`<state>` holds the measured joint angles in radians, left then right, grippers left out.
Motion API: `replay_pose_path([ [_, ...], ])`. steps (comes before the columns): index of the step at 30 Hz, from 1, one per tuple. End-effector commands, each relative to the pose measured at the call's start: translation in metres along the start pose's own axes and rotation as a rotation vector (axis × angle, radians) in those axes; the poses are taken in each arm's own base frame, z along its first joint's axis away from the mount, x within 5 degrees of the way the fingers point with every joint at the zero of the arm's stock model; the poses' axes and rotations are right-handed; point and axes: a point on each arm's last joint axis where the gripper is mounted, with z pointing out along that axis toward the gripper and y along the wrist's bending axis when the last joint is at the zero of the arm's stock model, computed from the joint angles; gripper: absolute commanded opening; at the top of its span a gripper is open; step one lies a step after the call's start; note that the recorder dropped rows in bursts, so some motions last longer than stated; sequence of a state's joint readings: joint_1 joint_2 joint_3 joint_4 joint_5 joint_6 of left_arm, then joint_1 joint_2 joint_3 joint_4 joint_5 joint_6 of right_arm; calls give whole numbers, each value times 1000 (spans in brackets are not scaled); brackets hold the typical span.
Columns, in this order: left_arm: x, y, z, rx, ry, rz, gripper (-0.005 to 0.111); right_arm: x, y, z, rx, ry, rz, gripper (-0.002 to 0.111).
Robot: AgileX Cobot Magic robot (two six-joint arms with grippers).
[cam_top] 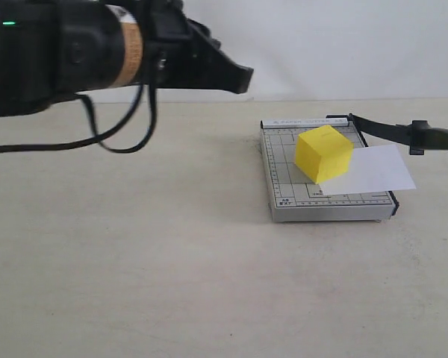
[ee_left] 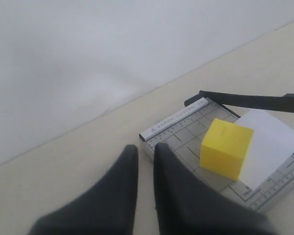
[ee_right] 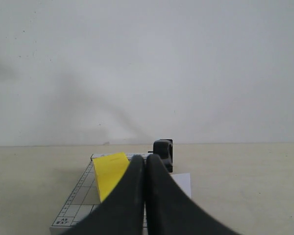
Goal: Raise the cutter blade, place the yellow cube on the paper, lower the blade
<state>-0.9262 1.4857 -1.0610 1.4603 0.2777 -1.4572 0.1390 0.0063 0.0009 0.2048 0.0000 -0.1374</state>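
On the pale beige tabletop [cam_top: 134,253] sits a small grey gridded cutter base [cam_top: 285,179]. The bright yellow solid cube [cam_top: 323,154] stands on it, near the middle. The small plain white sheet of paper [cam_top: 377,170] lies flat on the right side of the base as the exterior view shows it. It juts out past that edge over the tabletop. The yellow cube covers the paper's inner edge, though how much of the cube's underside rests on the sheet cannot be told.

The long thin black cutter blade [cam_top: 381,125] is raised: it slants out from its hinge at the rear corner of the base and hangs above the paper, clear of both sheet and cube. Its thick handle runs off the right edge of the exterior view.

The left pincer [cam_top: 243,76] hovers high to the left of the cutter and well apart from it, in front of a plain white wall [cam_top: 358,45]. Its two dark fingers [ee_left: 130,169] stand slightly parted, with a narrow slit between them and nothing in it.

The right pincer [ee_right: 145,164] shows only in its own wrist view. Its fingers are pressed together with just a thin seam between them and are lined up with the blade, and a black block [ee_right: 162,152] on the blade sits just past the tips. Whether the pads clamp the handle cannot be told — the point of contact is hidden.
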Motion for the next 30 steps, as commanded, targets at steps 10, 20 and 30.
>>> replay_pose_path([
  [10, 48, 48, -163, -10, -212, -136, 11, -1, 0, -1, 2, -13, -5, 0],
  [20, 85, 49, -236, 212, -471, -154, 11, -1, 0, -1, 2, -13, -5, 0],
  [30, 117, 48, -241, 239, -485, -155, 11, -1, 0, -1, 2, -13, -5, 0],
])
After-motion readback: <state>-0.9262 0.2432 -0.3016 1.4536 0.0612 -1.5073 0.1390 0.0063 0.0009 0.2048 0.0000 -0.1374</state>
